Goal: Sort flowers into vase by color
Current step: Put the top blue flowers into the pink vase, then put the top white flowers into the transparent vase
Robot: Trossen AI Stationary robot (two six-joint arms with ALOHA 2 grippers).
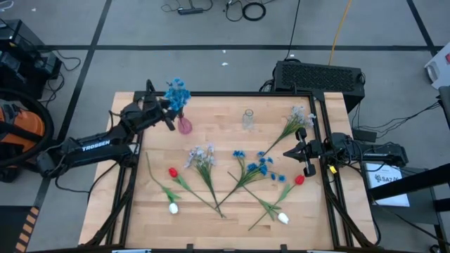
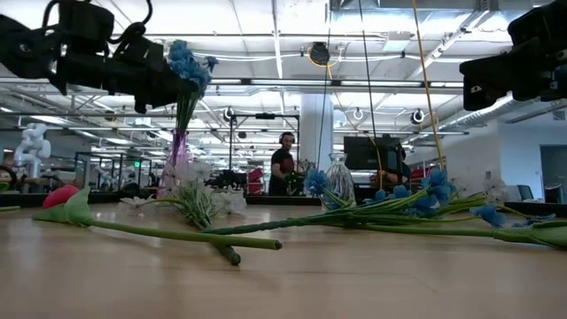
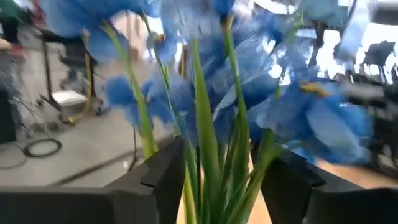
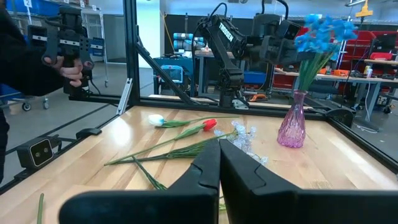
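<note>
Left gripper [image 1: 171,116], upper left, jaws spreading, releasing blue flowers [image 1: 177,92] into pink vase [image 1: 184,126]. Next: lifting clear. Right gripper [image 1: 307,159] idling, jaws pressed together.

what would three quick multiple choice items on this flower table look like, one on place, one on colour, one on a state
1. Where do the blue flowers at the left gripper stand?
A. flat on the table
B. in the pink vase
C. in the clear vase

2. What colour is the bud nearest the right gripper?
A. red
B. yellow
C. blue

3. How do the right gripper's jaws stand?
A. shut on a stem
B. wide open
C. shut, holding nothing

Answers:
1. B, the stems drop into the pink vase.
2. A, a red bud lies just below it in the high view.
3. C, the right wrist view shows the jaws together with nothing between.
</note>
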